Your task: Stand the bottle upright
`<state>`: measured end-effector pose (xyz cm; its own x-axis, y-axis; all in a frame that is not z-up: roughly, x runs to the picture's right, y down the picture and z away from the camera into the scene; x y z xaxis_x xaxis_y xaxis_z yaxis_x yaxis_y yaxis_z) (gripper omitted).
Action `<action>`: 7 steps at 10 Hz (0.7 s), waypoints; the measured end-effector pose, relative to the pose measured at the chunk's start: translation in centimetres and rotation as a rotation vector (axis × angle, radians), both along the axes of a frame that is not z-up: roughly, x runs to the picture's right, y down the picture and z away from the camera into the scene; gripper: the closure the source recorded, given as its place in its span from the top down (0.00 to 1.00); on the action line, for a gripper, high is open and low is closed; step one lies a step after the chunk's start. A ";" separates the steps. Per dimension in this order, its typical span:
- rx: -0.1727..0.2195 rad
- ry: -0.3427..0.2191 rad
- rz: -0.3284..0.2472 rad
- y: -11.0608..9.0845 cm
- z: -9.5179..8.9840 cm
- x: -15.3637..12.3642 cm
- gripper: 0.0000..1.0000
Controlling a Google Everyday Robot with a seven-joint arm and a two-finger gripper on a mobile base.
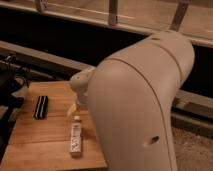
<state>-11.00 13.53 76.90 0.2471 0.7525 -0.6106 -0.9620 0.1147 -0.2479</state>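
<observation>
Gripper (75,106) low — beneath bent arm (142,95)

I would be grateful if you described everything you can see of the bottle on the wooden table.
The bottle is slim and pale, seemingly plastic, with a label bearing dark markings. It lies on its side on the wooden table, cap end pointing away towards the gripper, which hangs just beyond that end; whether they touch is unclear.

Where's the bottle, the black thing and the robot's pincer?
bottle (75,138): camera view, middle of its label; it lies flat on the table (45,135).
black object (41,106): camera view, its middle, left on the table.
pincer (75,106): camera view, its pale lower end, just beyond the bottle's cap.
</observation>
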 end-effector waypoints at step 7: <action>-0.102 -0.119 0.015 1.6 4.6 -4.6 0.98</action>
